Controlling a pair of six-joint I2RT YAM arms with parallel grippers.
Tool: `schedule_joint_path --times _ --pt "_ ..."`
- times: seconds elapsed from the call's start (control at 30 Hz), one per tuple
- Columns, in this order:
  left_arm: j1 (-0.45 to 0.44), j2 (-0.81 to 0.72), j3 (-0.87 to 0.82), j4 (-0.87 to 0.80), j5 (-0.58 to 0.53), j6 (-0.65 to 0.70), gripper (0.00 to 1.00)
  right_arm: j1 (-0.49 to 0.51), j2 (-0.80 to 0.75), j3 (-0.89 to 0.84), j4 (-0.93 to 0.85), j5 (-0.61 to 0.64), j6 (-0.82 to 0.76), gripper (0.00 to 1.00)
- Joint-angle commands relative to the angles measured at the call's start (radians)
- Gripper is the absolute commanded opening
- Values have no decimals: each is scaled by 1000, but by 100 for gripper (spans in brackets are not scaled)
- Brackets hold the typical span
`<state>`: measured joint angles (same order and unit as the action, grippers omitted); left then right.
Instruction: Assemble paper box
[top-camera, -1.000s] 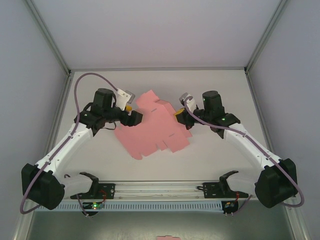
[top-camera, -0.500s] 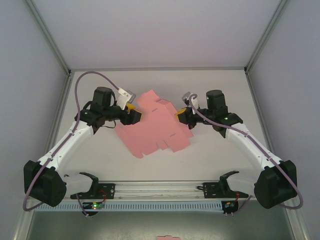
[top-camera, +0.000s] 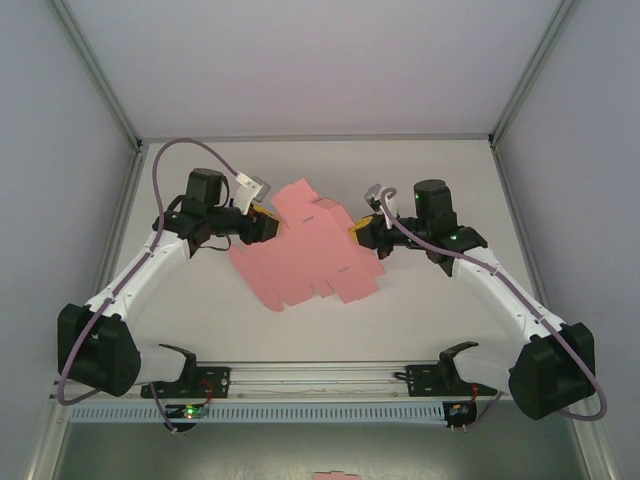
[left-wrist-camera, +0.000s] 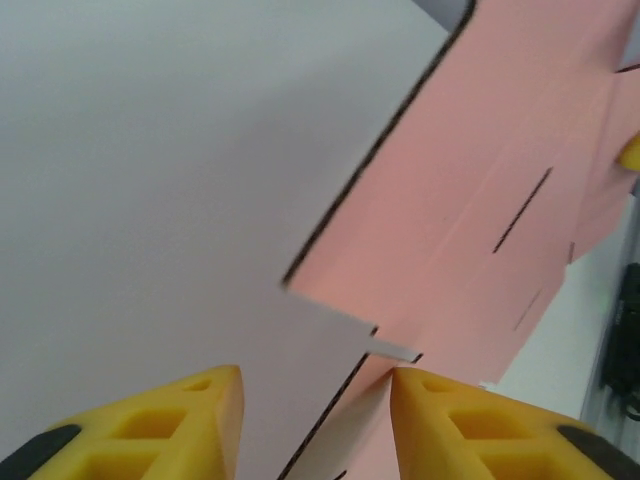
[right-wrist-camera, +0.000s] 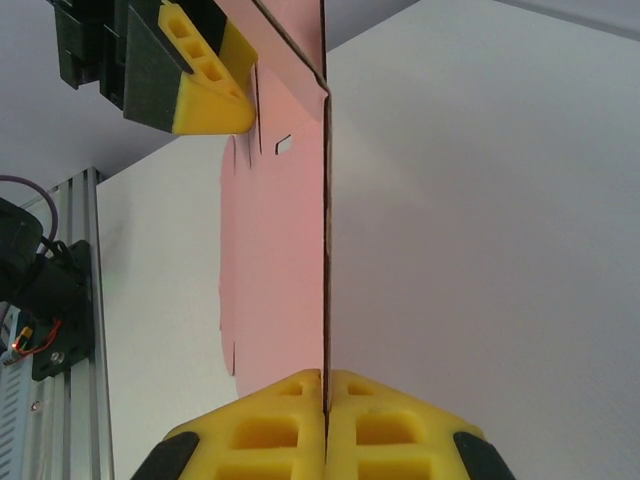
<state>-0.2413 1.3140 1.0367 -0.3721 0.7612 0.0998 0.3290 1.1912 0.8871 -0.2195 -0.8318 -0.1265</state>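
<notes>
Table (top-camera: 320, 170): white, matt surface. Rail (top-camera: 320, 378): aluminium, runs along the table's near edge. Two black brackets (top-camera: 180, 358) (top-camera: 458, 352) stand on it, one toward each end. Walls (top-camera: 310, 60): pale grey, at the far edge and both sides. Pink scrap (top-camera: 335, 475): below the near edge, partly cut off.

We are seeing left arm (top-camera: 140, 272) and right arm (top-camera: 500, 290) wearing white link shells between bulky black joint housings. We are noting mauve cable (top-camera: 190, 141) running along each arm. We are finding pale grey camera block (top-camera: 250, 187) at each wrist. Left gripper (top-camera: 268, 226) and right gripper (top-camera: 357, 230) are showing yellow wedge fingers (right-wrist-camera: 270, 430) with moulded rectangular pockets, black backing behind.
</notes>
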Motion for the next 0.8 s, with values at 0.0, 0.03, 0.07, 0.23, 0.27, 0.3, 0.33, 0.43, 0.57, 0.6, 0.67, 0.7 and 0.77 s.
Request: schedule_joint_path --times 0.0,0.03,0.07,0.23,0.27,0.3,0.33,0.43,0.57,0.6,0.67,0.7,0.77 --pt "8 -4 13 39 83 22 37 -9 11 23 8 -45 6 0" --pt "8 0 14 39 88 22 31 -9 11 23 9 -41 9 0" --pt "8 3 16 38 97 22 25 -9 10 23 9 -35 11 0" --pt "-7 -24 -11 47 81 26 7 -11 5 21 41 39 74 0" --pt "-17 -38 -24 58 45 15 6 -10 6 22 53 57 101 0" --pt "-30 -51 -35 63 1 9 4 -10 5 23 61 60 121 0" --pt "-49 -64 -42 63 -50 5 2 -8 5 23 69 58 135 0" --pt "-146 -99 -65 59 -233 19 1 3 12 26 98 66 194 0" --pt "-330 -134 -94 89 -600 15 4 34 33 36 88 107 225 0" --pt "-373 -136 -99 93 -691 12 5 46 33 37 83 125 222 0" --pt "-459 -126 -102 99 -848 19 4 79 33 49 47 188 186 0" --pt "-497 -116 -106 108 -909 21 5 94 34 53 32 215 172 0" --pt "-573 -82 -107 140 -1035 23 5 112 39 61 18 236 161 0"
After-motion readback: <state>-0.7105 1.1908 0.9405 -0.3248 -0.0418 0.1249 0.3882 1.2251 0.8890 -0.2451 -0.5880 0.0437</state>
